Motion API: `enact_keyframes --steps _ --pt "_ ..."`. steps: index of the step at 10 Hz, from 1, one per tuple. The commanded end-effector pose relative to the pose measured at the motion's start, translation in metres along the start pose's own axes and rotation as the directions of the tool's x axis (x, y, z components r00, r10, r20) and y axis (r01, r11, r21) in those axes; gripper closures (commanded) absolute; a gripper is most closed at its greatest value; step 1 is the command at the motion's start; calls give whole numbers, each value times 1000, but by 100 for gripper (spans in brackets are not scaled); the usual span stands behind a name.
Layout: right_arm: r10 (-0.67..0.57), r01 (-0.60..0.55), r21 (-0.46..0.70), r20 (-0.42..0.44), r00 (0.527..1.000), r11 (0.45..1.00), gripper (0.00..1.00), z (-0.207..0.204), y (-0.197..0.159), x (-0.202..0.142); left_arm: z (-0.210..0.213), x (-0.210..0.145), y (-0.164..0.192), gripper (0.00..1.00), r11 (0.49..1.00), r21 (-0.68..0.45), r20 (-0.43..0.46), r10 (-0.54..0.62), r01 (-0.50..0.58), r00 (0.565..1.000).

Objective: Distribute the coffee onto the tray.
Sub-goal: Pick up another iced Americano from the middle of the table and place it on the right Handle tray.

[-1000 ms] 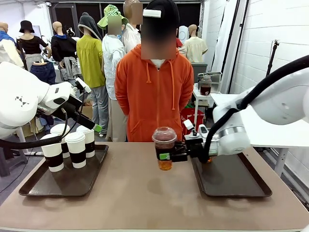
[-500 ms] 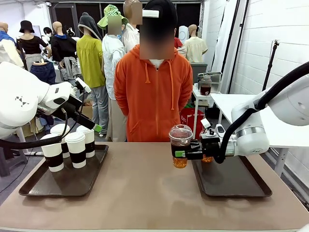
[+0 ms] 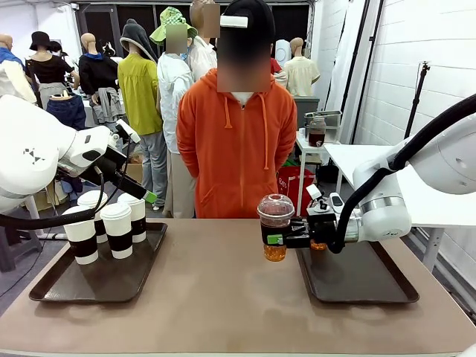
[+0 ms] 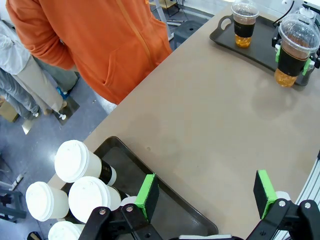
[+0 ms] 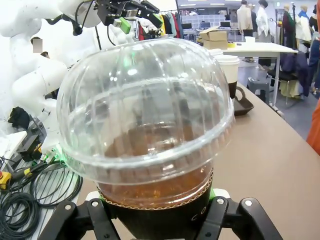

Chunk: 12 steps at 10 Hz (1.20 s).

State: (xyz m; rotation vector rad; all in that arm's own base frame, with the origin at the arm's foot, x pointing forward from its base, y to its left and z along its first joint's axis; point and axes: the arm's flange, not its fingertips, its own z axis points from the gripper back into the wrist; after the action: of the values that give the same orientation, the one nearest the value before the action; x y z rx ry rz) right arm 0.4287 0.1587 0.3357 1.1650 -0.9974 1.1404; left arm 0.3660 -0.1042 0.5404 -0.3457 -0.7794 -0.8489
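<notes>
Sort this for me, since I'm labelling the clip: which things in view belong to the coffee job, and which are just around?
Job:
held iced cup
second iced cup
four paper cups
right tray
left tray
right gripper
left gripper

Just around:
person in orange hoodie
side table

At the bottom edge, the left gripper (image 4: 206,196) spreads its green-padded fingers (image 4: 147,196) apart over the brown tabletop (image 4: 210,115). White-lidded, dark-sleeved paper cups (image 4: 80,165) cluster on a dark tray (image 4: 170,212) at lower left. Two clear dome-lidded cups of brown drink (image 4: 292,50) stand upper right; a person's orange hoodie (image 4: 100,40) fills the top left.
</notes>
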Motion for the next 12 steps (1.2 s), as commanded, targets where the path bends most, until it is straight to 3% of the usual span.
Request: enact_keyframes --steps 1,9,12 --pt "0 0 0 0 1000 1000 31 0 0 0 -1 -2 1 0 1000 -16 8 2 -2 1000" --pt "-12 15 -127 27 1000 992 31 106 -25 -32 -1 -2 1 0 1000 -16 8 2 -2 1000" --pt "-20 20 -160 -1 1000 987 31 134 -36 -46 -1 -2 1 0 1000 -16 8 2 -2 1000"
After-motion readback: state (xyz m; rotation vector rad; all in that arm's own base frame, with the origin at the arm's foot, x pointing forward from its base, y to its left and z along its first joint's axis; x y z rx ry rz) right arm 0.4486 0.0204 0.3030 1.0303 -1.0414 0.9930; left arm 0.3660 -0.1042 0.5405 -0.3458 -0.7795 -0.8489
